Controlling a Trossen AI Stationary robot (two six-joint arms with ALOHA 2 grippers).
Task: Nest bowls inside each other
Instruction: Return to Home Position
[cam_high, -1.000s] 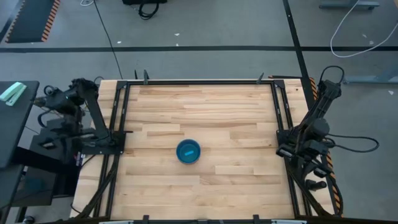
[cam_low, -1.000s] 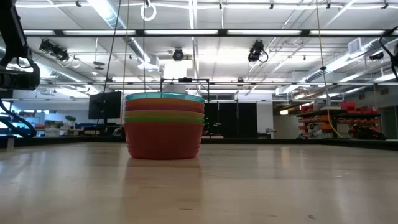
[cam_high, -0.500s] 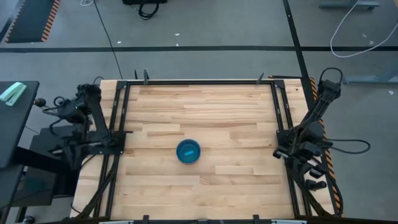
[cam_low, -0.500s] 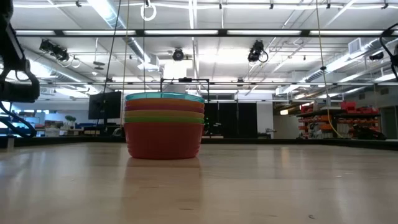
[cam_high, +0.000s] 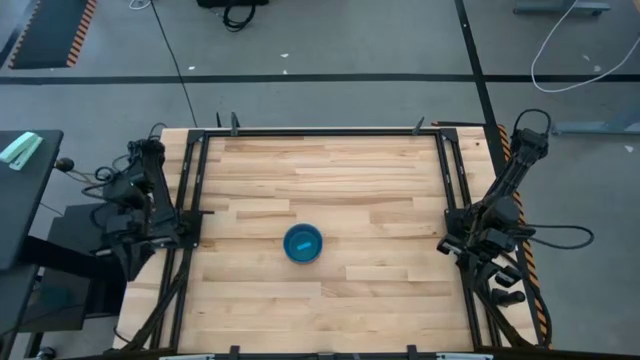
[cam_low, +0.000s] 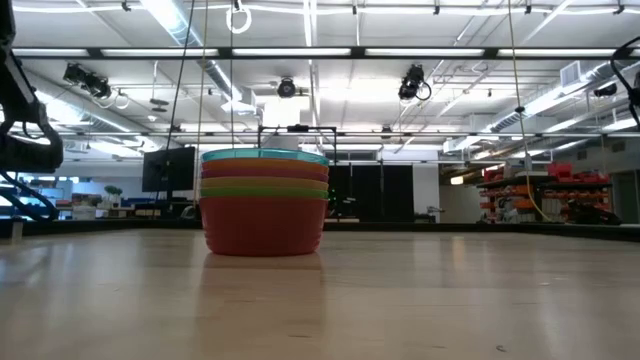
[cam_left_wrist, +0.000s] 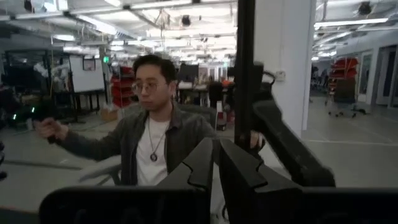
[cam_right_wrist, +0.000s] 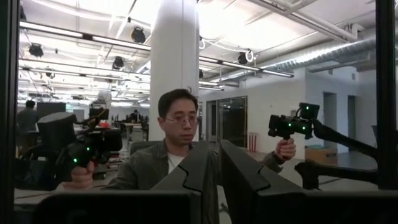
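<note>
The bowls stand nested in one stack (cam_high: 303, 243) near the table's middle, the bottom bowl resting on the wood. From above only the bright blue top bowl shows. In the low view the stack (cam_low: 264, 203) shows a blue rim on top, reddish and green rims below it, and an orange-red bottom bowl; no purple bowl can be made out. My left arm (cam_high: 135, 205) is folded outside the table's left edge, and its gripper (cam_left_wrist: 214, 168) is shut. My right arm (cam_high: 490, 225) is folded at the right edge, and its gripper (cam_right_wrist: 214, 171) is slightly open. Both are far from the stack.
A black metal frame (cam_high: 320, 131) runs along the table's edges. Bare wood (cam_high: 380, 190) lies on every side of the stack. A person (cam_right_wrist: 177, 155) holding two hand controllers shows in both wrist views, off the table.
My left arm has swung in from its reach out past the table's left side and folded down beside the left edge, sinking lower in the low view. The stack has not moved.
</note>
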